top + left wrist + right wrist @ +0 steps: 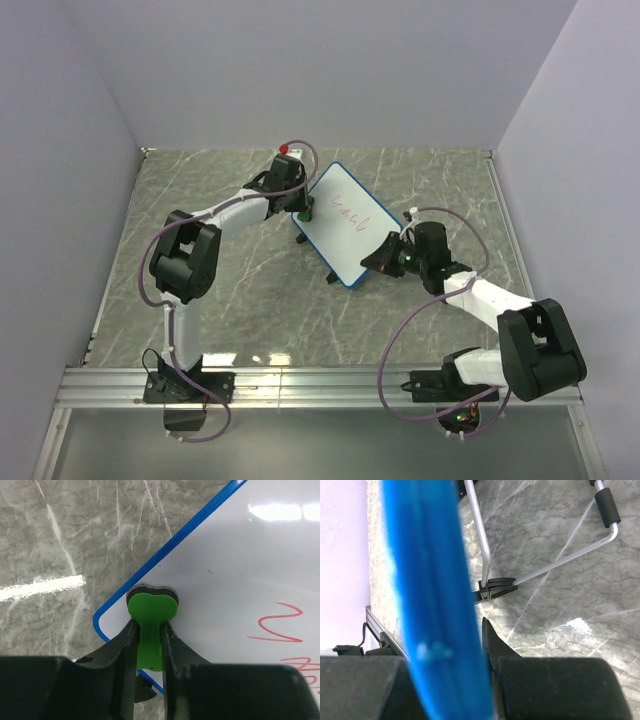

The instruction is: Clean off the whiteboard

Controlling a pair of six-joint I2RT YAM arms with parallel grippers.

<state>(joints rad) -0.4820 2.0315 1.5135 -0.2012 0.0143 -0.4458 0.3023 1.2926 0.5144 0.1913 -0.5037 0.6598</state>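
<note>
- The grey marbled table [240,290] carries everything, with pale walls on three sides.
- The left arm [190,260] reaches forward and to the right, towards the board's left corner. The right arm [500,310] bends in from the right to the board's near right edge.
- The whiteboard [345,225] stands near the middle of the table, turned diagonally between the two arms. It has a white face and a blue frame, which fills the centre of the right wrist view [435,580].
- A wire stand [485,545] of thin metal rods with black sleeves and a black hinge shows behind the board, resting on the table.
- The right gripper [385,255] is clamped on the board's blue frame. One black finger [490,645] presses against the frame, and the other is hidden behind the blue.
- The left gripper [149,630] is closed tight on the eraser's handle, with a black finger against each side of it.
- The green eraser [151,611] sits on the board's white face [240,570], just inside the rounded corner of the frame. A dark pad shows under its green top.
- Red marker strokes [280,630] lie on the board to the right of the eraser, apart from it. In the top view they sit near the board's centre [352,215].
</note>
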